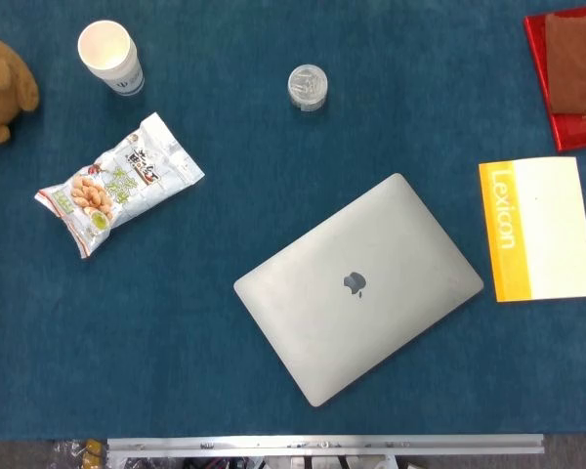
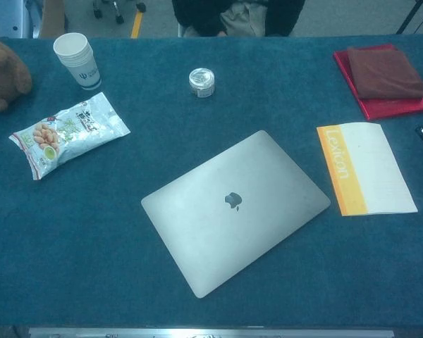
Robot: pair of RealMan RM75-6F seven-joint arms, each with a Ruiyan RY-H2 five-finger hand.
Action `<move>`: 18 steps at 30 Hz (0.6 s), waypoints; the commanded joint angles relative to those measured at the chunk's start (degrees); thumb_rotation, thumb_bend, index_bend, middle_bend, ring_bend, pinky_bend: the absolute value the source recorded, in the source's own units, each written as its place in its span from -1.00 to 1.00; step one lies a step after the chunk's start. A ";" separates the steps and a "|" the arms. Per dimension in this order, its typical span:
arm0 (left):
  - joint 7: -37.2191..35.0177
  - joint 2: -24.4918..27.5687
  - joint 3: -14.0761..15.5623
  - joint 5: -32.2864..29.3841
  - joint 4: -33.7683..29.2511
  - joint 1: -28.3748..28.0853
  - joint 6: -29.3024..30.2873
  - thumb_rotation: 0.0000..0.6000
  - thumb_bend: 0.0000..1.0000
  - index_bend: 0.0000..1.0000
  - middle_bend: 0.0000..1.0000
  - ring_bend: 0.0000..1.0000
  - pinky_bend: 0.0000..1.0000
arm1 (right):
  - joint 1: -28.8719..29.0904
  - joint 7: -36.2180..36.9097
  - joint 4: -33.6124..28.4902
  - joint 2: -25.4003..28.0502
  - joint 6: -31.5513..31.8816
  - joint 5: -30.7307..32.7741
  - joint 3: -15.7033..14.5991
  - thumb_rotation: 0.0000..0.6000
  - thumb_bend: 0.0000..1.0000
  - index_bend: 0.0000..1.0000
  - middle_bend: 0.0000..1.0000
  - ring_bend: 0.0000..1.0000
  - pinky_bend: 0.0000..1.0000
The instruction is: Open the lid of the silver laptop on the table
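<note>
A white paper cup [image 1: 108, 56] is standing upright at the far left of the blue surface [image 1: 225, 147], with a brown plush toy [image 1: 2, 88] sitting at the left edge. A snack bag [image 1: 117, 183] is lying flat nearer. A small clear-lidded jar [image 1: 308, 86] is sitting mid-back. A yellow-and-white Lexicon booklet [image 1: 538, 228] is lying right, a red tray [image 1: 537, 59] holding a brown cloth [image 1: 576, 59] behind it.

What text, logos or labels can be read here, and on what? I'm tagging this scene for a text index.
"Lexicon": on the orange spine strip of the booklet, right of the silver laptop.
Apple logo, no words: on the laptop's closed lid.
Snack bag: printed characters, too blurred to read.
Paper cup: small blue mark, unreadable.
Small jar: label too small to read.
</note>
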 commanded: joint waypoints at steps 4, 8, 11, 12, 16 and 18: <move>-0.10 -0.14 0.14 0.02 0.14 -0.05 -0.23 1.00 -0.79 -0.96 -1.00 -1.00 -0.96 | 0.03 0.12 0.21 -0.08 -0.24 0.04 -0.18 1.00 -0.48 -1.00 -0.99 -1.00 -0.88; -0.38 -0.13 0.19 0.13 0.16 0.15 0.15 1.00 -0.79 -0.96 -1.00 -1.00 -0.96 | 0.01 0.18 0.05 0.11 0.13 -0.41 -0.21 1.00 -0.48 -1.00 -1.00 -1.00 -0.88; -0.72 0.01 0.14 0.23 0.15 0.26 0.51 1.00 -0.79 -0.96 -1.00 -1.00 -0.96 | 0.04 0.18 -0.24 0.30 0.39 -0.78 -0.21 1.00 -0.48 -1.00 -0.99 -1.00 -0.88; -0.76 0.04 0.14 0.23 0.16 0.28 0.54 1.00 -0.79 -0.96 -1.00 -1.00 -0.96 | 0.07 0.16 -0.33 0.34 0.38 -0.88 -0.24 1.00 -0.48 -1.00 -1.00 -1.00 -0.88; -1.06 0.18 0.08 0.29 0.22 0.28 0.68 1.00 -0.79 -0.96 -1.00 -1.00 -0.96 | 0.26 0.04 -0.79 0.59 0.39 -1.39 -0.31 1.00 -0.48 -1.00 -1.00 -1.00 -0.88; -1.27 0.31 0.03 0.37 0.24 0.21 0.67 1.00 -0.79 -0.96 -1.00 -1.00 -0.96 | 0.47 -0.05 -1.10 0.77 0.32 -1.82 -0.34 1.00 -0.48 -1.00 -1.00 -1.00 -0.88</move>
